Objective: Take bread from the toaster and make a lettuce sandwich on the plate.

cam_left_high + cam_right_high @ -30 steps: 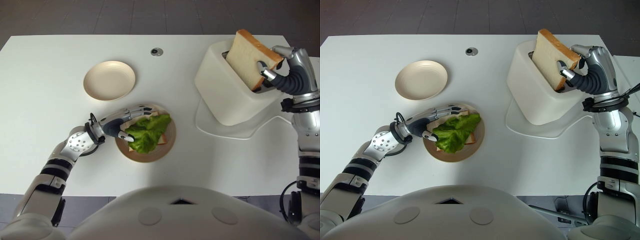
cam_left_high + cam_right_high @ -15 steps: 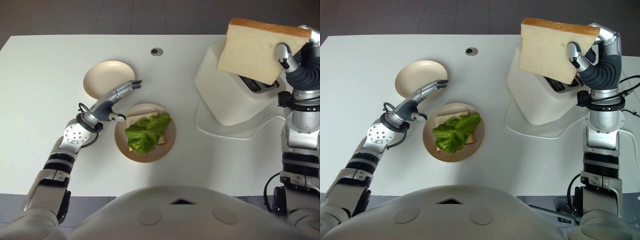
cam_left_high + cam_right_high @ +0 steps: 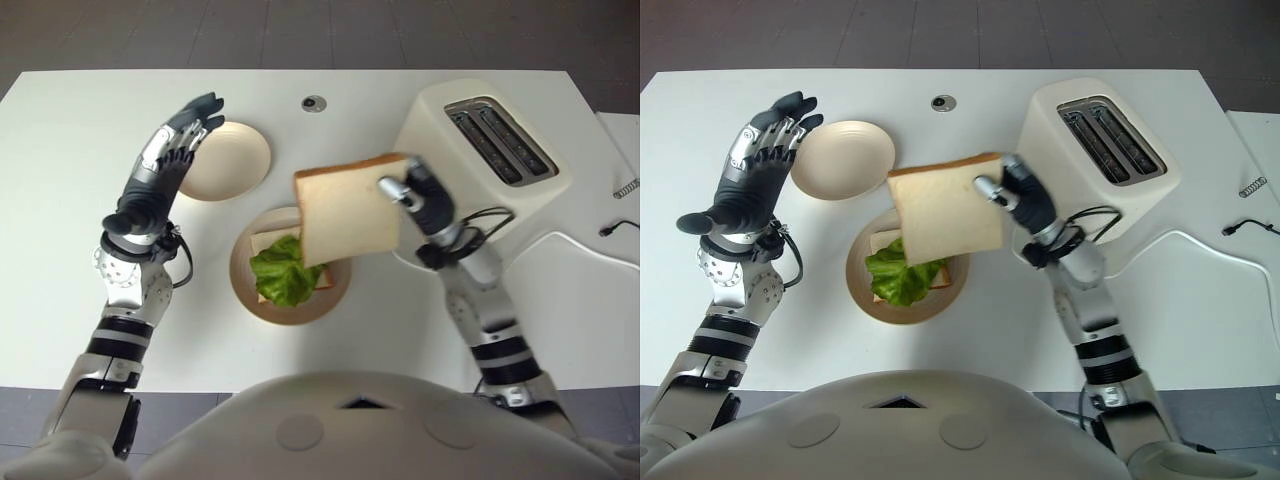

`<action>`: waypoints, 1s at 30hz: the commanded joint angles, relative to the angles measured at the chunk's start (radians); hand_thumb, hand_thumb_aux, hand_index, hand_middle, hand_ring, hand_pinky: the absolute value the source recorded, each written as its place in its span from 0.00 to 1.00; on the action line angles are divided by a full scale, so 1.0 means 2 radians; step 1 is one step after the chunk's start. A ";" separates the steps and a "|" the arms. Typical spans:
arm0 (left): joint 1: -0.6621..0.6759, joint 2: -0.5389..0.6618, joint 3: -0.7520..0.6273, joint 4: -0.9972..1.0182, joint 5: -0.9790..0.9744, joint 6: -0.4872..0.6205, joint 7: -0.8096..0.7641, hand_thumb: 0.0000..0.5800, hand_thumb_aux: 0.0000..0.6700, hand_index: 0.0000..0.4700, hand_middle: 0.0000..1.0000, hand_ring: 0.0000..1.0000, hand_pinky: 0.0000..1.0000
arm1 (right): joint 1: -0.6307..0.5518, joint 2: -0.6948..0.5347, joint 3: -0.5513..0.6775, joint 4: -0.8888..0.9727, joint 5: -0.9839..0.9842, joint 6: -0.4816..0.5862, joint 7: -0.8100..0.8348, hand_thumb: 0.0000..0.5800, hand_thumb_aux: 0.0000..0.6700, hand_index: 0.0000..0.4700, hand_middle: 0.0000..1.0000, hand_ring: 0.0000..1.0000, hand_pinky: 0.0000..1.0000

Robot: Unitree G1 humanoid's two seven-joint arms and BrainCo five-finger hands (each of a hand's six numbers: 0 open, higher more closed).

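Note:
My right hand [image 3: 420,198] is shut on a slice of white bread [image 3: 346,209], holding it flat in the air well above the right half of the tan plate [image 3: 250,297]. On that plate lies a lettuce leaf [image 3: 285,277] over another bread slice [image 3: 880,243]. The white toaster [image 3: 487,155] stands at the back right with both slots bare. My left hand [image 3: 160,175] is raised above the table's left side, fingers spread and holding nothing.
A second, bare cream plate [image 3: 236,160] sits behind the sandwich plate, partly behind my left hand. A small round metal fitting [image 3: 314,102] is set in the table near the back edge. A cable [image 3: 1200,240] runs from the toaster to the right.
My right hand has carried the bread slice from above the toaster down and left to over the plate. My left hand rose and drew back from the plate, fingers still spread.

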 commanded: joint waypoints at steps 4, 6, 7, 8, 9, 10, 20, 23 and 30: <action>0.026 -0.022 0.011 -0.034 -0.019 0.023 -0.100 0.00 0.00 0.00 0.00 0.00 0.00 | -0.012 0.050 0.011 0.093 -0.069 0.008 -0.010 1.00 1.00 1.00 1.00 1.00 1.00; 0.030 -0.030 0.012 -0.035 -0.013 0.026 -0.121 0.00 0.00 0.00 0.00 0.00 0.00 | -0.016 0.055 0.009 0.120 -0.100 -0.003 -0.022 1.00 1.00 1.00 1.00 1.00 1.00; 0.032 -0.033 0.013 -0.034 -0.010 0.027 -0.130 0.00 0.00 0.00 0.00 0.00 0.00 | -0.018 0.057 0.008 0.133 -0.116 -0.010 -0.029 1.00 1.00 1.00 1.00 1.00 1.00; 0.033 -0.037 0.014 -0.034 -0.007 0.028 -0.139 0.00 0.00 0.00 0.00 0.00 0.00 | -0.021 0.057 0.008 0.145 -0.134 -0.015 -0.038 1.00 1.00 1.00 1.00 1.00 1.00; 0.034 -0.040 0.016 -0.034 -0.006 0.029 -0.146 0.00 0.00 0.00 0.00 0.00 0.00 | -0.024 0.057 0.009 0.157 -0.154 -0.022 -0.048 1.00 1.00 1.00 1.00 1.00 1.00; 0.033 -0.044 0.018 -0.032 -0.001 0.030 -0.150 0.00 0.00 0.00 0.00 0.00 0.00 | -0.027 0.056 0.009 0.168 -0.175 -0.029 -0.060 1.00 1.00 1.00 1.00 1.00 1.00; 0.029 -0.071 0.005 0.059 0.135 -0.009 -0.178 0.00 0.00 0.00 0.00 0.00 0.00 | -0.022 0.046 0.024 0.182 -0.269 -0.064 -0.104 1.00 1.00 1.00 1.00 1.00 1.00; 0.023 -0.076 0.010 0.071 0.145 -0.016 -0.167 0.00 0.00 0.00 0.00 0.00 0.00 | -0.018 0.051 0.012 0.168 -0.233 -0.054 -0.085 1.00 1.00 1.00 1.00 1.00 1.00; 0.021 -0.075 0.010 0.066 0.133 -0.019 -0.154 0.00 0.00 0.00 0.00 0.00 0.00 | 0.001 0.067 -0.012 0.109 -0.121 0.007 -0.025 1.00 1.00 1.00 1.00 1.00 1.00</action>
